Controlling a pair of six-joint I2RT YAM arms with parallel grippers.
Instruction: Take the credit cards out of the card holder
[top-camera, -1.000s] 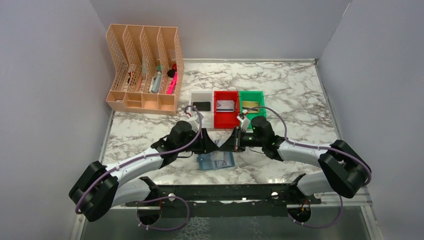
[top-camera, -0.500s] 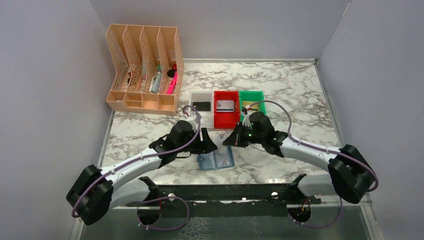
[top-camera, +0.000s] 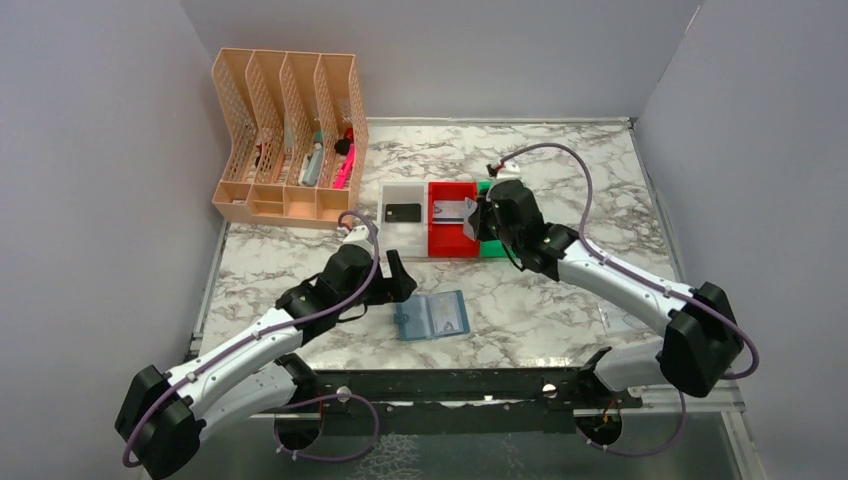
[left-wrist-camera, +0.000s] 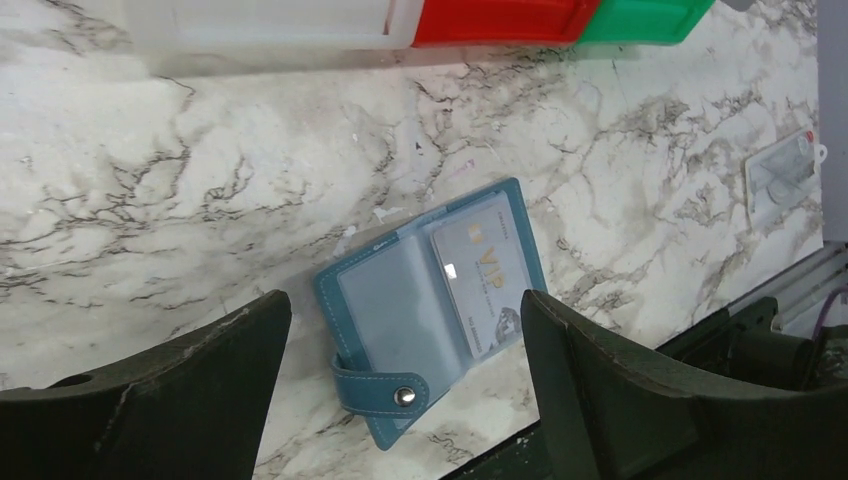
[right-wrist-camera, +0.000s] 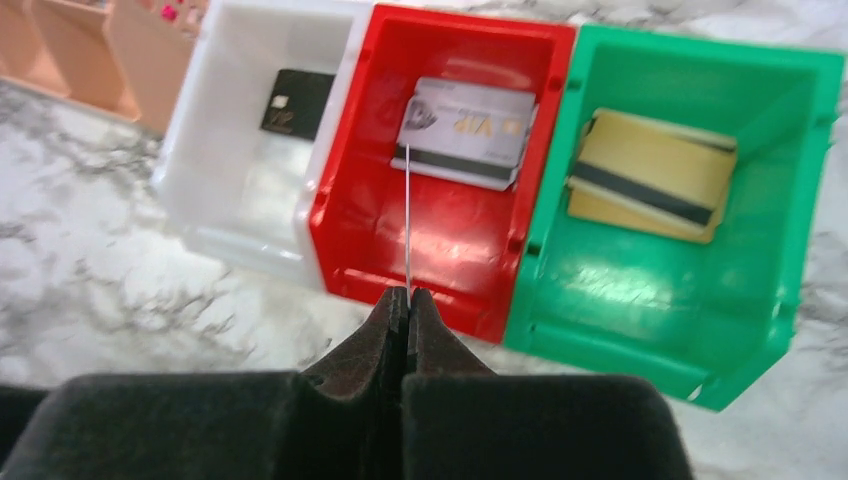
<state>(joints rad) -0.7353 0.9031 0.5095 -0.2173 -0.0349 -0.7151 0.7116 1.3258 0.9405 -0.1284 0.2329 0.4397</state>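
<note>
The blue card holder (top-camera: 432, 316) lies open on the marble table; in the left wrist view (left-wrist-camera: 430, 300) its right pocket holds a silver VIP credit card (left-wrist-camera: 480, 275) and its left pocket looks empty. My left gripper (top-camera: 398, 275) is open and empty, just up-left of the holder; its own view frames the holder between the left gripper's fingers (left-wrist-camera: 405, 296). My right gripper (top-camera: 478, 215) is shut on a thin credit card, seen edge-on (right-wrist-camera: 408, 200), held over the red bin (right-wrist-camera: 350, 200).
The red bin holds a silver card (right-wrist-camera: 465, 130). The white bin (right-wrist-camera: 215, 190) holds a black card (right-wrist-camera: 290, 100); the green bin (right-wrist-camera: 650, 290) holds gold cards (right-wrist-camera: 650, 175). A peach file rack (top-camera: 290, 140) stands back left. A clear badge sleeve (left-wrist-camera: 785, 175) lies right.
My right gripper has moved from the card holder up and back to the red bin with a card in it. My left arm has drawn back to the left, off the holder.
</note>
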